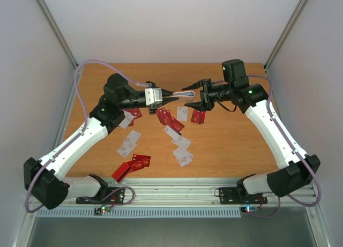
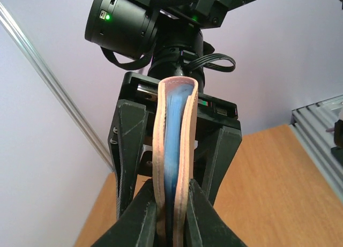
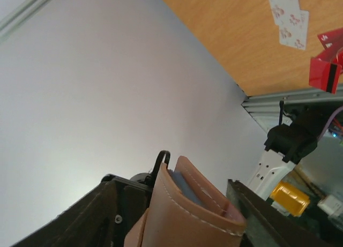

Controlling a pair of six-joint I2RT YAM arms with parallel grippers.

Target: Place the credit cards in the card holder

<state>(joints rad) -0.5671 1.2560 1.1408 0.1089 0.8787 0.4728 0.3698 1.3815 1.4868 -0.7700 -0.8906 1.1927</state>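
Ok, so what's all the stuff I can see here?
table: one, orange-brown wood, under everything
red credit cards: several, red, scattered on the table
white credit cards: several, white with reddish marks, mixed among the red ones
card holder: one, tan with blue inside, up in the air
arms: two, white and black, reaching in from the near edge
left pincer: one, black, shut on the card holder
right pincer: one, black, open, fingers either side of the card holder
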